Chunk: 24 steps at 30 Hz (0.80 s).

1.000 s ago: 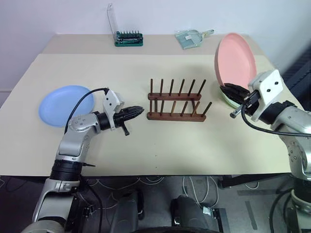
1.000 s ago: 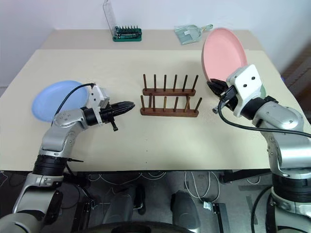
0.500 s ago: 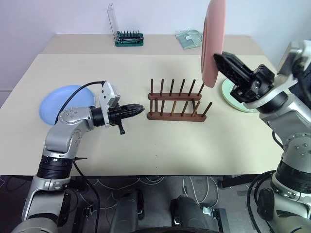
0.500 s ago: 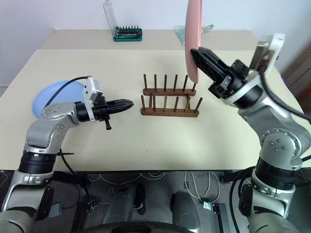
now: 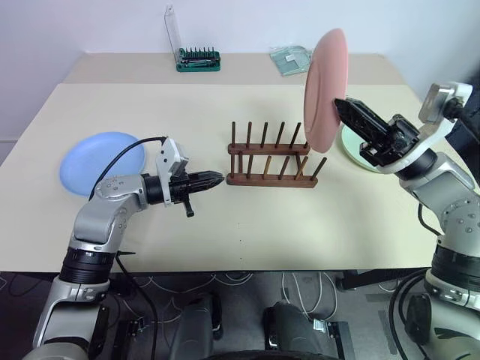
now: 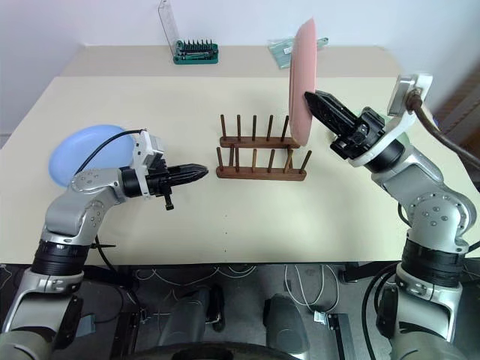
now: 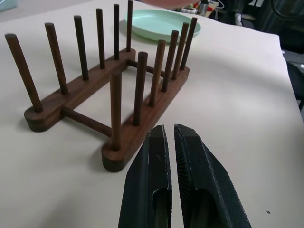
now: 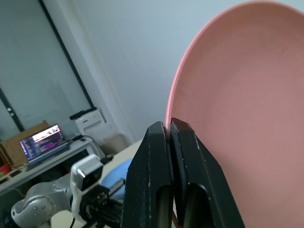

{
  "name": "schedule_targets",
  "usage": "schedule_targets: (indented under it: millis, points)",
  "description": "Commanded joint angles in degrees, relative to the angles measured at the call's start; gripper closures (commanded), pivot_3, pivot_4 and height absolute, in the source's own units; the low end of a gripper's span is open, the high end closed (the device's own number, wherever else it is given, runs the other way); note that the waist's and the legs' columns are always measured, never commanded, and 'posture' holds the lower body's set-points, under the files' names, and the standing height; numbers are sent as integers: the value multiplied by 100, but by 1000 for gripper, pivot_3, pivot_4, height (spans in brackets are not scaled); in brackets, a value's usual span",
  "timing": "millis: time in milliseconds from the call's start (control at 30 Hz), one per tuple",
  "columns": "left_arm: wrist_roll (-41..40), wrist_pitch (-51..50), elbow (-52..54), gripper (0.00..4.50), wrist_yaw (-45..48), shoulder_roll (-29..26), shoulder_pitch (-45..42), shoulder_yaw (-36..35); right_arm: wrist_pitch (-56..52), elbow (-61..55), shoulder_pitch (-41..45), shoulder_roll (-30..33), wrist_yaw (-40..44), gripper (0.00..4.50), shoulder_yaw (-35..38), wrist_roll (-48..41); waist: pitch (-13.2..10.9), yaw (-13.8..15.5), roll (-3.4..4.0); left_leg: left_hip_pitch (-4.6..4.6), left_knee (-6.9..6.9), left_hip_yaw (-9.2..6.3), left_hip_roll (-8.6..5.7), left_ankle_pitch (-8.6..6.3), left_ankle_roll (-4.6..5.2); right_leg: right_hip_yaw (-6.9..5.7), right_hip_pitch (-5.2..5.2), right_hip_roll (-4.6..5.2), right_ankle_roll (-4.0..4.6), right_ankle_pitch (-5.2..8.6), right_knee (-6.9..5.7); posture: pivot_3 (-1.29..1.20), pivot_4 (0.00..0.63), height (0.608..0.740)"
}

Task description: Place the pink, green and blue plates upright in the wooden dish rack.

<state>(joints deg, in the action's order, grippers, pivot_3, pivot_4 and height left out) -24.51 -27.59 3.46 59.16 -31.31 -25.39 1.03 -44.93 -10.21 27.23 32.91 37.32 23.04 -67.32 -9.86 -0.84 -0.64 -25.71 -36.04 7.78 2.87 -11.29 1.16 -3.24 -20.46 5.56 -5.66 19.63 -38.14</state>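
From the head views, the right gripper (image 5: 339,103), clamped on the round pink plate's (image 5: 324,88) rim, had lowered it edge-on above the dark wooden pegged dish rack (image 5: 271,160). In the left wrist view, the left gripper (image 7: 167,134), pinched shut and empty, pointed at that rack, pale green plate (image 7: 164,26) beyond

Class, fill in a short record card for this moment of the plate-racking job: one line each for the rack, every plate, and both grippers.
wooden dish rack: mid-table, no plate in it
pink plate: held on edge in the air, above the rack's right end
green plate: flat on the table, right of the rack
blue plate: flat on the table, far left
right gripper: shut on the pink plate's rim
left gripper: shut, holding nothing, pointing at the rack's left end
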Motion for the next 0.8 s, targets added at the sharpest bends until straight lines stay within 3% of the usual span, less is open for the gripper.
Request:
schedule_targets:
  millis: [33,567,800]
  points:
    - [-75,157,196,4233,16,-5,40,-44,-78,158,74,143,271,4457,75,-125,0,-3,0,0,0,0,0,0,0,0,-1,0,0,0,0,0,150,732]
    - [-50,461,17,4233,126,-19,235,-49,-267,1008,150,35,416,4457,149,-23,0,-2,0,0,0,0,0,-2,3,0,-1,2,0,0,0,0,150,732]
    - [-2,614,-54,4233,159,-6,308,-8,158,1091,204,45,115,1148,167,492,0,-2,1,0,1,0,0,-3,4,0,-1,3,0,0,1,0,150,732]
